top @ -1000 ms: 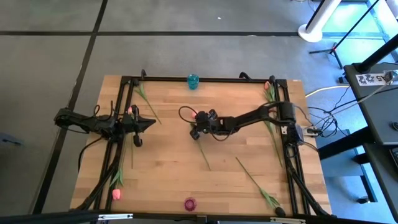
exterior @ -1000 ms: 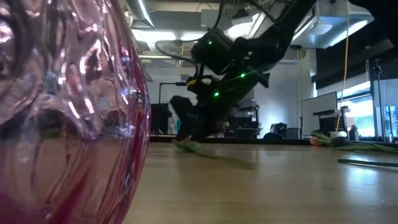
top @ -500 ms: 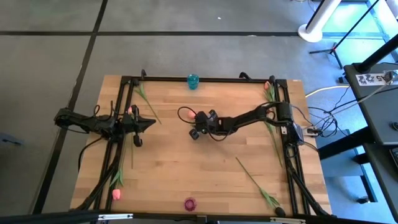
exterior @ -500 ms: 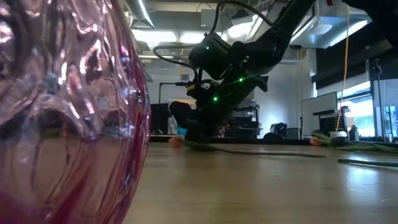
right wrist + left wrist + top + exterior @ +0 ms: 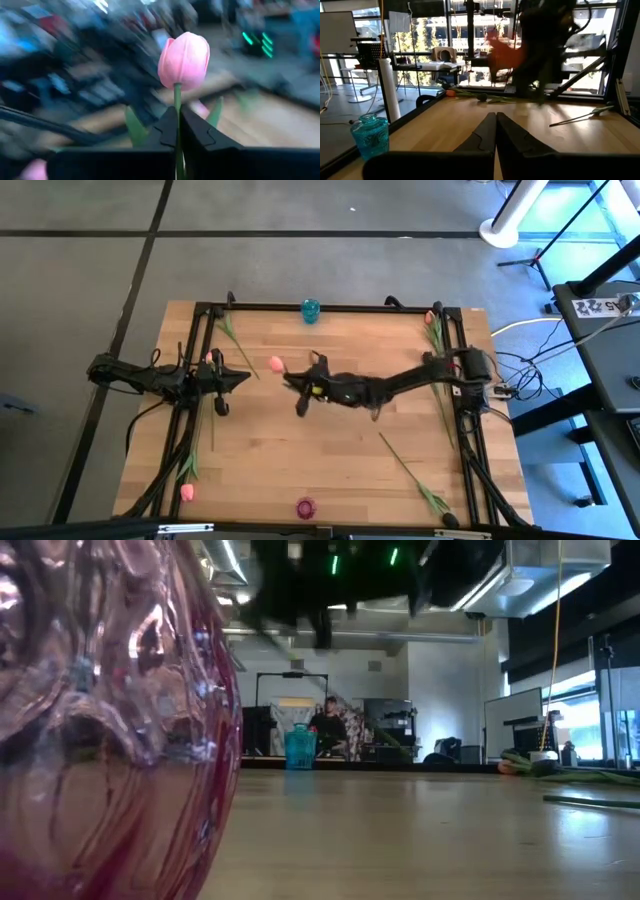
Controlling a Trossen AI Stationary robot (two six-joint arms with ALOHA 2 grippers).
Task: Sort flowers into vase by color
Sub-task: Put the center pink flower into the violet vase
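My right gripper (image 5: 293,378) hangs above the table's middle, shut on a pink-headed flower (image 5: 275,364). In the right wrist view its head (image 5: 184,59) stands just past the fingertips, with a green leaf on either side. My left gripper (image 5: 240,377) waits shut at the table's left. A blue vase (image 5: 311,309) stands at the far edge and a pink vase (image 5: 305,507) at the near edge. Other flowers lie flat on the wood: one at the far left (image 5: 228,330), a pink one at the near left (image 5: 186,490), one at the far right (image 5: 435,322) and one at the near right (image 5: 410,470). My right gripper pinches the green stem (image 5: 177,120) between its two fingers, a short way below the pink head. The head sticks out past the fingertips toward the table's left. The flower is lifted clear of the table; the arm hides the rest of its stem.
Black frame rails (image 5: 330,307) run along the table's far, left and right sides. In the low view the pink vase (image 5: 110,720) fills the left of the picture and the blue vase (image 5: 300,747) stands far behind. Bare wood lies between the two vases.
My right gripper has shut on the stem of the pink flower that lay at the table's middle. It has then risen, turned and swung toward the table's left. The flower has come up off the wood with it.
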